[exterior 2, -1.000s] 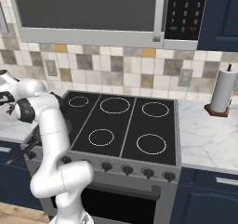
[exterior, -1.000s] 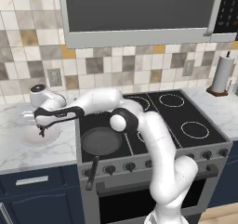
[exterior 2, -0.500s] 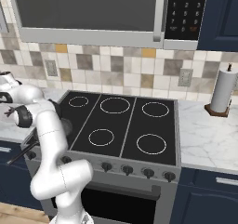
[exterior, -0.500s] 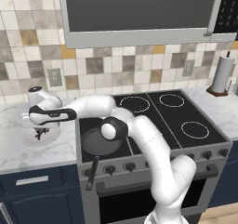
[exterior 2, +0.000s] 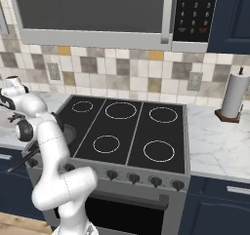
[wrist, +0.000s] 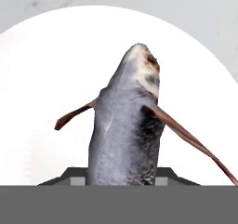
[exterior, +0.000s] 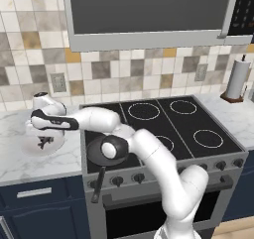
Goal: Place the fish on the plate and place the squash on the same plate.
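A round white plate [exterior: 58,145] lies on the marble counter left of the stove. My gripper [exterior: 44,137] hangs just above it, shut on the fish [exterior: 45,143], a small dark grey fish with reddish fins. In the hand view the fish [wrist: 125,125] sticks out from between my fingertips [wrist: 69,176], nose pointing away, with the plate [wrist: 46,69] spread white beneath it. I cannot tell whether the fish touches the plate.
A dark frying pan [exterior: 99,159] sits on the stove's front left burner, partly behind my elbow, its handle [exterior: 97,184] jutting over the front edge. The black cooktop [exterior: 171,124] lies to the right. A paper towel roll [exterior: 237,79] stands at the far right.
The hand with the fish has stayed over the plate and sunk slightly. The arm's elbow has swung lower and to the left, over the frying pan.
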Tool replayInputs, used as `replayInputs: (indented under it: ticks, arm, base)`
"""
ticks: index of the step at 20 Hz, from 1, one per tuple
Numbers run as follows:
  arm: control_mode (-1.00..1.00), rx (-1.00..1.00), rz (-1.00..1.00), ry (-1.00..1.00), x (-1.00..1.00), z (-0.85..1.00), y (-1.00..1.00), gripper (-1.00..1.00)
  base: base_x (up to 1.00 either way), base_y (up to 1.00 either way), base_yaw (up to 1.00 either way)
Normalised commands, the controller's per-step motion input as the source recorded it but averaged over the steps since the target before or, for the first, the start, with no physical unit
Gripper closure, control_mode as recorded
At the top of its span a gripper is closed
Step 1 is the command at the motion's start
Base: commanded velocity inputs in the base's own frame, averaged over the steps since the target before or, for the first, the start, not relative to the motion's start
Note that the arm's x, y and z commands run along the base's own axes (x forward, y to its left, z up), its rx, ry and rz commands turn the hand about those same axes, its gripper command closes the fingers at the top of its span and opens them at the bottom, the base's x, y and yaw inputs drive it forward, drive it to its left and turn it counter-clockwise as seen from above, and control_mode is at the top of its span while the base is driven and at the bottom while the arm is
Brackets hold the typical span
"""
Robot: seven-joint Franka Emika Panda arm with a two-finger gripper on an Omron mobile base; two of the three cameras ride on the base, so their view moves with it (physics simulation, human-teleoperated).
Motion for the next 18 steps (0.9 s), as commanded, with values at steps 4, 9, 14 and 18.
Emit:
replayInputs:
  ticks: [4,9,14,18]
  arm:
    - [-1.00,-0.06,-0.02,0.00,0.00,-0.12,0.15,-1.00]
    - [-1.00,-0.06,-0.01,0.00,0.00,-0.03,0.05,-1.00]
    - [-1.00,-0.06,-0.04,0.00,-0.05,0.18,0.00,-1.00]
    - [-1.00,-0.04,-0.01,0.00,-0.10,0.40,0.00,-1.00]
  base:
    - [0.00,0.00,0.00]
    - [0.00,0.00,0.00]
    - [0.00,0.00,0.00]
    - [0.00,0.00,0.00]
